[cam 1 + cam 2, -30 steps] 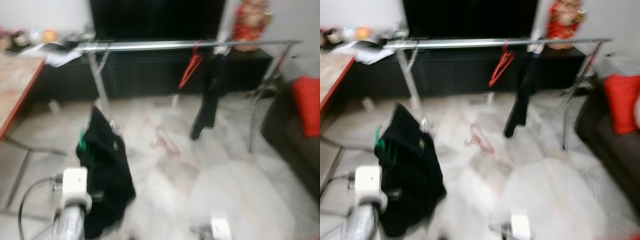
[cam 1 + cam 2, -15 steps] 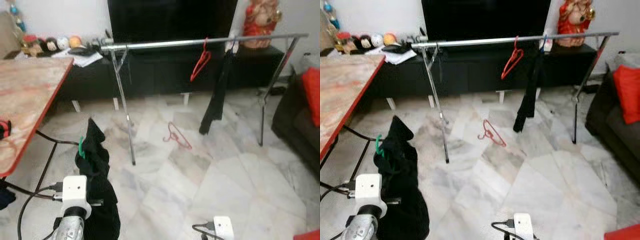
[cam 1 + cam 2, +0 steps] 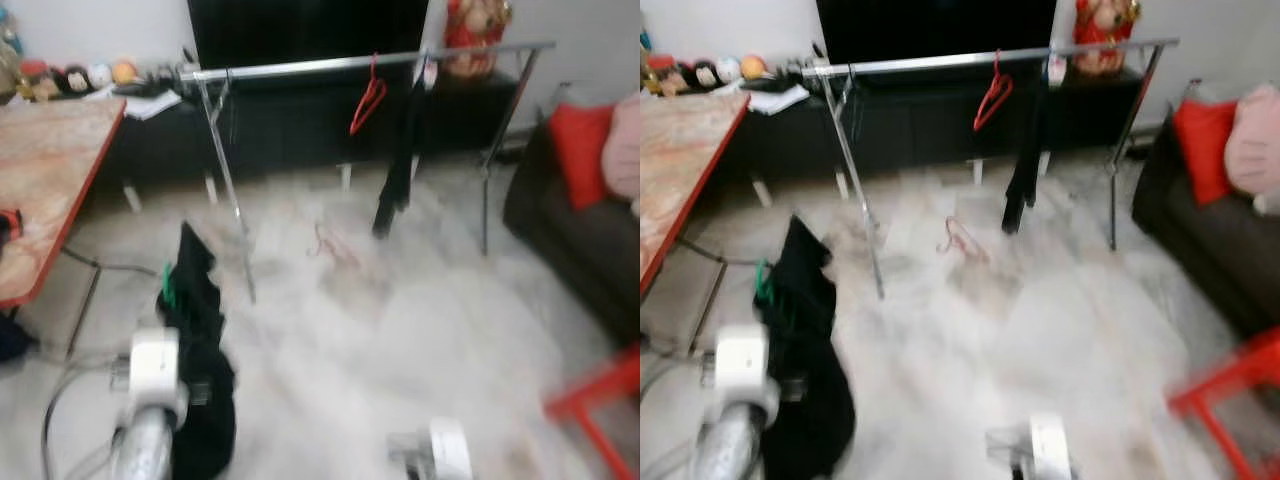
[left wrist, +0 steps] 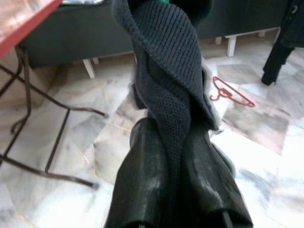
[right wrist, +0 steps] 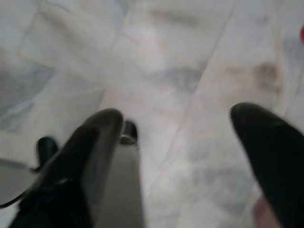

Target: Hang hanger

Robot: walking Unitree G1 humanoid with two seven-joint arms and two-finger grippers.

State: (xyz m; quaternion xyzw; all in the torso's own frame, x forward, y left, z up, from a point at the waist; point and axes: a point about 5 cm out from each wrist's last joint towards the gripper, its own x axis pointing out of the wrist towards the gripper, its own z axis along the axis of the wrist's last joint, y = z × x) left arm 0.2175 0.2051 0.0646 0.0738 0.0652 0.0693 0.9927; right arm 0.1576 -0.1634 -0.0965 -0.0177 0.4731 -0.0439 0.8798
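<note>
The left gripper (image 4: pixel 175 190), fingers clamped on a dark knitted garment (image 3: pixel 195 330) draped over a green hanger (image 3: pixel 166 290), carries its load at seven o'clock of the head view. The clothes rail (image 3: pixel 330 66) stands well apart at twelve o'clock, a red hanger (image 3: pixel 367 98) and dark clothing (image 3: pixel 398 150) already on it; a pink hanger (image 3: pixel 332 245) lies on the marble floor (image 3: pixel 420 330). The right gripper (image 5: pixel 178 142) hangs spread wide, empty. The carrying step appears underway; next comes closing on the rail and lifting the hook over it.
</note>
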